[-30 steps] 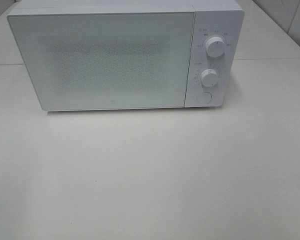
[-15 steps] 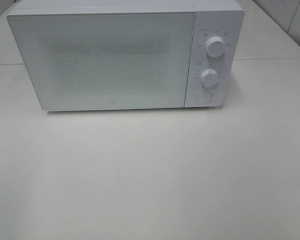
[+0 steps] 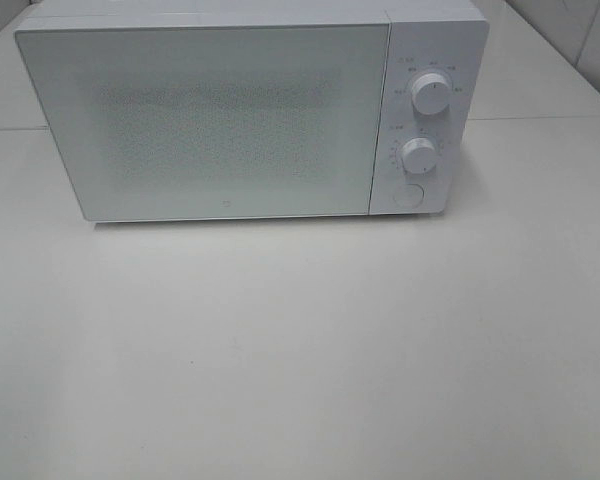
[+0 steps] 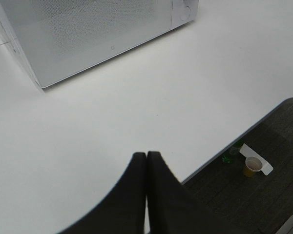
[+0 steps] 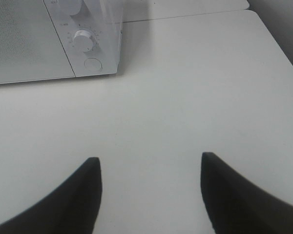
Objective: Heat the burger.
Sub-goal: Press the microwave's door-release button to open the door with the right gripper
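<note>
Apparently nothing had shifted: the microwave sat shut on the table, the left claw was pressed together and the right claw spread, both empty. No burger showed anywhere; possibly it was already inside, behind the frosted door.

On my flat white bench stands a big white box-shaped microwave, door shut. A small yellow cup sits on the dark floor past the bench edge.
</note>
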You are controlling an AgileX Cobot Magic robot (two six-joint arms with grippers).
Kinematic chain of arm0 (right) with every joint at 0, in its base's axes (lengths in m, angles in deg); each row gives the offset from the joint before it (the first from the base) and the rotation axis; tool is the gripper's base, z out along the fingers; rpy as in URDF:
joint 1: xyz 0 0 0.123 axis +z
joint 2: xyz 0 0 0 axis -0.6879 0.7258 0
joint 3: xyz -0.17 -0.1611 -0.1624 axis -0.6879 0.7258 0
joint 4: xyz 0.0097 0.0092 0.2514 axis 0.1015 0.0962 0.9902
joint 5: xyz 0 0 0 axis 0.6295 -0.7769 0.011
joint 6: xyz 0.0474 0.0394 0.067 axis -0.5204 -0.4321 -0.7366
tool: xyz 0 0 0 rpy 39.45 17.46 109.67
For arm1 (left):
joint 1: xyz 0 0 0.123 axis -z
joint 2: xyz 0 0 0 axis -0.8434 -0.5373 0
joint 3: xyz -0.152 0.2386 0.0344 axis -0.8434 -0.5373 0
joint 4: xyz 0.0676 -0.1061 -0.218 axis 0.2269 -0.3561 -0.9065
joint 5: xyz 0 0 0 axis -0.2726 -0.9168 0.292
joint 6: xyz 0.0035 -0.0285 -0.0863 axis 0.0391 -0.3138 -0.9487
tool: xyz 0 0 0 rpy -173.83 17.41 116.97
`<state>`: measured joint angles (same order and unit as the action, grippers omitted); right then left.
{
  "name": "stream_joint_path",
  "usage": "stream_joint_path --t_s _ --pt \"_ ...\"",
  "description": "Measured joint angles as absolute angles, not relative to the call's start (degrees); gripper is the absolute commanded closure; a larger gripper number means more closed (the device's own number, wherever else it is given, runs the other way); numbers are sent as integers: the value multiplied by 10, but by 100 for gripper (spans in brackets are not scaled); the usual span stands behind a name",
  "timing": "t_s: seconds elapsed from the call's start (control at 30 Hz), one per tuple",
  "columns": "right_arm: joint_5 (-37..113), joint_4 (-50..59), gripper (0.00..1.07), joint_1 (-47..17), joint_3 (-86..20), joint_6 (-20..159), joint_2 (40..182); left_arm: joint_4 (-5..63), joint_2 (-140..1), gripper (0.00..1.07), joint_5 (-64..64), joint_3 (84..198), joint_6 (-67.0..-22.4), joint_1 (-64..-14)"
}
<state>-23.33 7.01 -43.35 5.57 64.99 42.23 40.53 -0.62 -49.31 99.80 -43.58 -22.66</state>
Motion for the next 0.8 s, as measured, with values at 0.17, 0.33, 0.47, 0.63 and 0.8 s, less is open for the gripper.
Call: stream_joint_path --t_s 0.17,0.33,0.47,0.63,0.8 --pt "-233 70 49 -434 56 650 422 405 -6 106 -493 998 -436 -227" --pt "-233 70 49 -434 56 650 422 405 -6 106 -493 998 -436 -227" --pt "-233 70 49 -434 56 650 422 405 -6 106 -493 998 -436 -227" --pt "-233 70 49 -434 56 650 422 405 -6 106 -493 998 -436 -227" --pt "-233 72 49 -434 56 650 433 405 -6 106 -493 998 -436 -227"
